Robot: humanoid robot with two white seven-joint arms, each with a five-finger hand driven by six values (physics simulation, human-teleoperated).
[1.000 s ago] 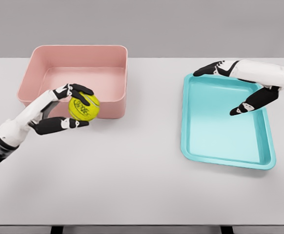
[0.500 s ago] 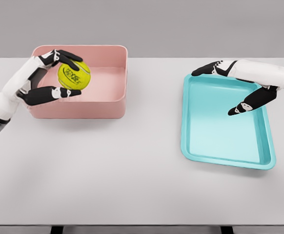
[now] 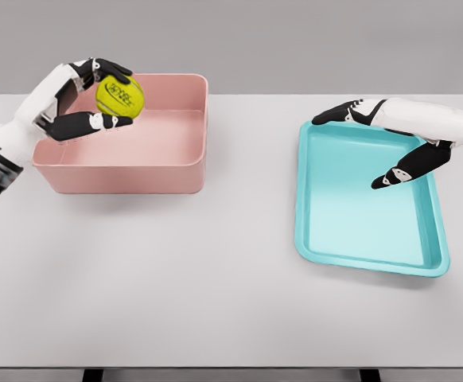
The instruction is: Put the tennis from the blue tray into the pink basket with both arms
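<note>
Held tennis ball point(image 3: 119, 95) pinched in left hand point(image 3: 76, 99) fingers, upper left, above pink basket point(image 3: 176, 163), apparently for release. Right hand point(image 3: 391, 143) spread over blue tray point(image 3: 327, 239), empty.

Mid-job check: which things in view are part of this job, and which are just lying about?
Job: ball, held in left hand over basket; tray; right hand open above tray.
Lying about: nothing, only the table.

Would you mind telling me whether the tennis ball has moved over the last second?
Yes. The ball, held in the left hand, has gone up and away from the basket's front wall to above its back wall.
</note>
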